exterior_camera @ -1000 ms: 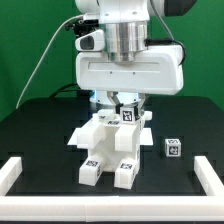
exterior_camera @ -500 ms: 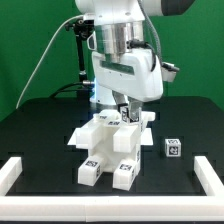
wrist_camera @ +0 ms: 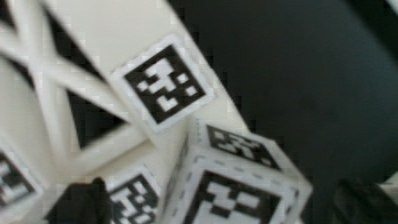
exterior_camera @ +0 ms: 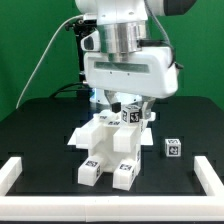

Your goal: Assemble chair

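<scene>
**Clerk:** Item one, nearest?

**Checker:** Plain white border rails (exterior_camera: 12, 172), at the near edge of the black tabletop (exterior_camera: 40, 130), one section at each near corner.

**Clerk:** Item two?

**Checker:** The chair (exterior_camera: 108, 150), partly built, matte white. It stands about mid-tabletop, a little toward the near edge. Two square blocks face the near edge, each with a black-and-white tag. Behind them is a stepped body of flat and blocky pieces, topped by a tagged piece (exterior_camera: 128, 116).

**Clerk:** Anything loose?

**Checker:** One loose cube (exterior_camera: 173, 148), white, tag facing the near edge. It sits apart from the chair, toward the edge on the exterior view's right.

**Clerk:** The hand?

**Checker:** The hand (exterior_camera: 127, 108) is just above the chair's far upper part. Its fingers (exterior_camera: 115, 103) reach down on either side of the tagged piece. They stand clear of it.

**Clerk:** Does the wrist view help?

**Checker:** No. It is close and blurred: a slanted white bar with one tag (wrist_camera: 164, 85), and beside it a block corner with tags on two faces (wrist_camera: 231, 185), over the dark tabletop. No contact can be read there.

**Clerk:** Farther back?

**Checker:** The glossy white arm (exterior_camera: 125, 60) rises over the chair. A thin cable (exterior_camera: 40, 65) curves past the far edge on the exterior view's left. A green backdrop (exterior_camera: 20, 40) closes the scene.
</scene>
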